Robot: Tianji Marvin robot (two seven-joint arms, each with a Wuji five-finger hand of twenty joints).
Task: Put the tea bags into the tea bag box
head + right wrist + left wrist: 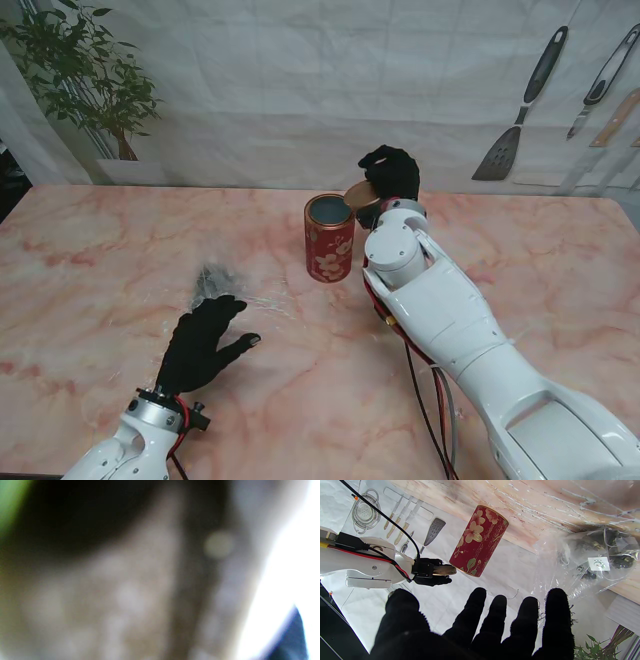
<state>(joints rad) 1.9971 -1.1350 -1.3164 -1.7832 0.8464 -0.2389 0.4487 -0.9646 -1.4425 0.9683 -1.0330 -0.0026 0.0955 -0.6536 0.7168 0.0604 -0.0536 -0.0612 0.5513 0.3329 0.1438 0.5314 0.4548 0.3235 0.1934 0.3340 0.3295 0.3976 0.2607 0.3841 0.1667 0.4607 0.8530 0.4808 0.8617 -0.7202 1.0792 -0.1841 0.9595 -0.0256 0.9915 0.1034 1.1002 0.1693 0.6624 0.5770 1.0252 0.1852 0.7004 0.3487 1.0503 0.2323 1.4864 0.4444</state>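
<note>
Only left wrist: bag label | right wrist: blur

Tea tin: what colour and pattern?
Tea tin: dark red with cream blossoms and green leaves; clearest in left wrist view.

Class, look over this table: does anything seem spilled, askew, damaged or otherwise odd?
Nothing is spilled or damaged. The red tin stands upright and open; the right hand holds its lid beside it. The right wrist view is only a blur.

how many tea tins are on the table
1. The red floral tea tin stands upright mid-table, open. Its lid is held in the right hand just beside it. The bag of tea bags is no tin.
</note>
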